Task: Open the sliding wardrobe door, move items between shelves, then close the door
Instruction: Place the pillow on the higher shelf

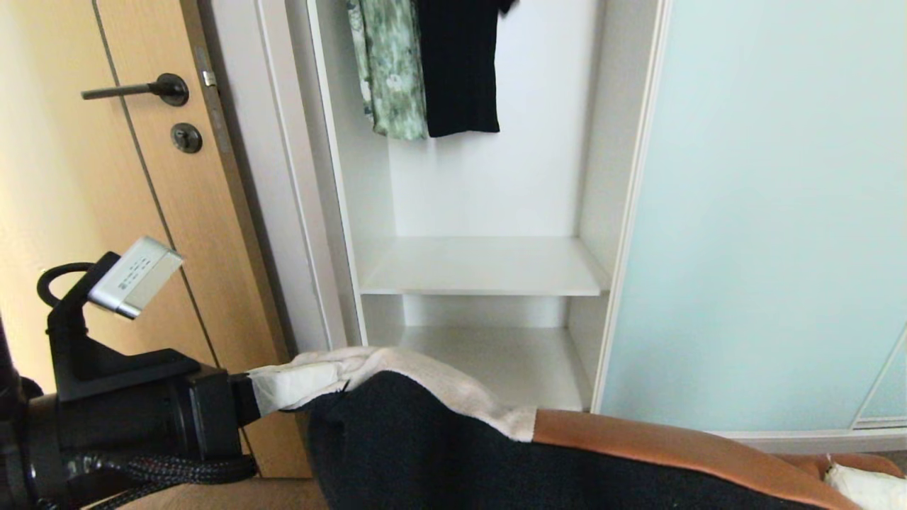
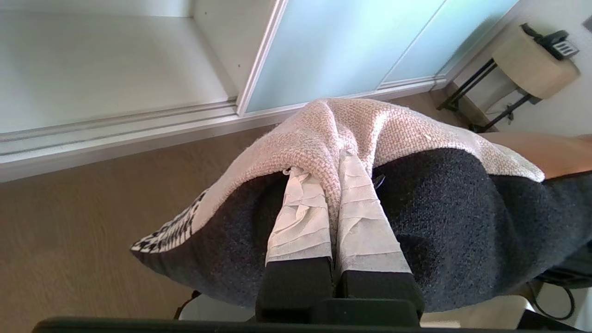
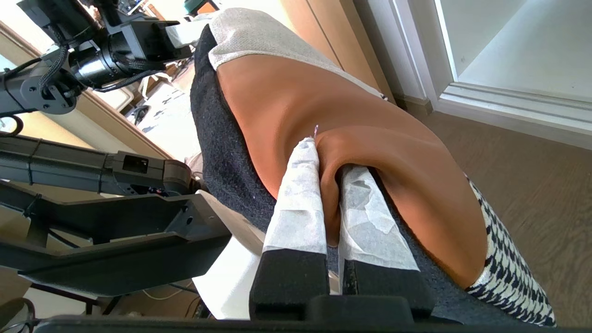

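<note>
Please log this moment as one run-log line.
door: open | cushion: held before wardrobe | left gripper: shut on cushion | right gripper: shut on cushion | shelves: bare

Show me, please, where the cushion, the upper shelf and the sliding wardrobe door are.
cushion (image 1: 439, 453): head view, on its dark navy back.
upper shelf (image 1: 482, 265): head view, on its bare white top.
sliding wardrobe door (image 1: 765, 212): head view, on the frosted glass.
</note>
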Robot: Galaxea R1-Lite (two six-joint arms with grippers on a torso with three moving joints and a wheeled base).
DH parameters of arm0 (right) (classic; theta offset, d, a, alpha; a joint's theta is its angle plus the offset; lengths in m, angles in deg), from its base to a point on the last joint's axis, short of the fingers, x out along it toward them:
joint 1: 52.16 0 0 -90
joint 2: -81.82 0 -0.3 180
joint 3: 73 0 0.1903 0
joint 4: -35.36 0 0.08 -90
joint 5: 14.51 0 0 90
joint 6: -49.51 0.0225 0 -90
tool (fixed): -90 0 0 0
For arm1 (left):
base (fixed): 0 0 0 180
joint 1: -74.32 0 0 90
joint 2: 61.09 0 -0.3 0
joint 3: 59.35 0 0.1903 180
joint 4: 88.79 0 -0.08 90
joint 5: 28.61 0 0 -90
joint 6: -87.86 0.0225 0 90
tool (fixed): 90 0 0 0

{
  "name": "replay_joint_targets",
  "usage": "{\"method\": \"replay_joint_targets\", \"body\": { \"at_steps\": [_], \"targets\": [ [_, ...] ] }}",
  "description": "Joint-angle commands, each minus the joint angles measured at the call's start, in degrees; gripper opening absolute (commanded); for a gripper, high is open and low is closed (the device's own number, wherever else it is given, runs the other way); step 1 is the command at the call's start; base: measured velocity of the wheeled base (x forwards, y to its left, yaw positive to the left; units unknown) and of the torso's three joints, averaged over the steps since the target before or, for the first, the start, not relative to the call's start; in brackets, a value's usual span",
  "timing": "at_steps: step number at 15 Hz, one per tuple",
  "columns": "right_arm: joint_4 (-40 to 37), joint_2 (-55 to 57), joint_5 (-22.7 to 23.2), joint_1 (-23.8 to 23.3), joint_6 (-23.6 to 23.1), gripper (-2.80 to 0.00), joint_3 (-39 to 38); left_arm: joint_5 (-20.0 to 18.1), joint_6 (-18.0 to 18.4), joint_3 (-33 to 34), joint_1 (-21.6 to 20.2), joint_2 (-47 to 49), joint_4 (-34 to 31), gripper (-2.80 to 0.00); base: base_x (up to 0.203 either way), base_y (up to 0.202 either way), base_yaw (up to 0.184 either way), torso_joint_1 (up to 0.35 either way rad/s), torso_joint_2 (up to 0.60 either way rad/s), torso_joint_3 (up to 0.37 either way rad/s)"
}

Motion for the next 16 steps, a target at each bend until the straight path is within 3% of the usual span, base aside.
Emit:
{"method": "replay_joint_targets", "body": {
  "at_steps": [1, 8, 16],
  "targets": [
    [0.0, 0.3, 0.1, 0.0, 0.2, -2.8, 0.0, 0.0, 0.1, -0.2, -0.1, 0.3, 0.1, -2.8, 0.0, 0.0, 0.0, 0.0, 0.0, 0.0],
    [0.5, 0.8, 0.0, -0.1, 0.2, -2.8, 0.2, -0.1, 1.1, -0.1, -0.1, -0.6, 0.1, -2.8, 0.013, 0.0, 0.0, -0.002, 0.0, 0.001],
    [0.5, 0.9, 0.1, -0.1, 0.3, -2.8, 0.1, -0.2, 1.1, 0.1, -0.1, -0.7, 0.1, -2.8, 0.193, 0.0, 0.001, 0.003, 0.0, 0.005]
  ]
}}
